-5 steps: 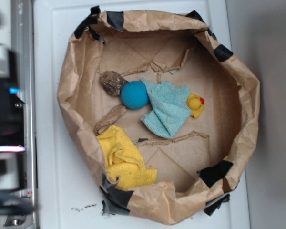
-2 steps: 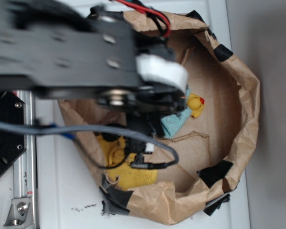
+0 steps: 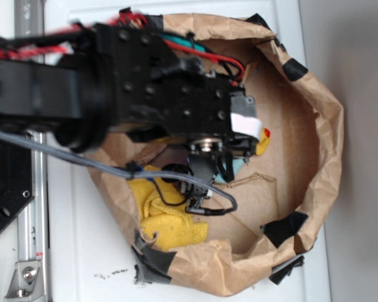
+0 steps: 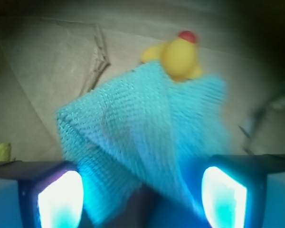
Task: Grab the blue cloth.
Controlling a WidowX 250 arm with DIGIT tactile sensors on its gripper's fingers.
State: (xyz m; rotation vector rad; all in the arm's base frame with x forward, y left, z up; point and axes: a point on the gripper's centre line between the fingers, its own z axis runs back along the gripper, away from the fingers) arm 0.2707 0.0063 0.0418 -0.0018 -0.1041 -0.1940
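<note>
Above the blue cloth [image 4: 142,133] the claw [image 4: 142,192] hangs spread — a yellow duck [image 4: 179,57] at the cloth's far corner.

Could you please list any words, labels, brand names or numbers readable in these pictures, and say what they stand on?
None can be read. The white label on the arm above the gripper shows no legible print; the blue cloth and paper bag carry no text.
</note>
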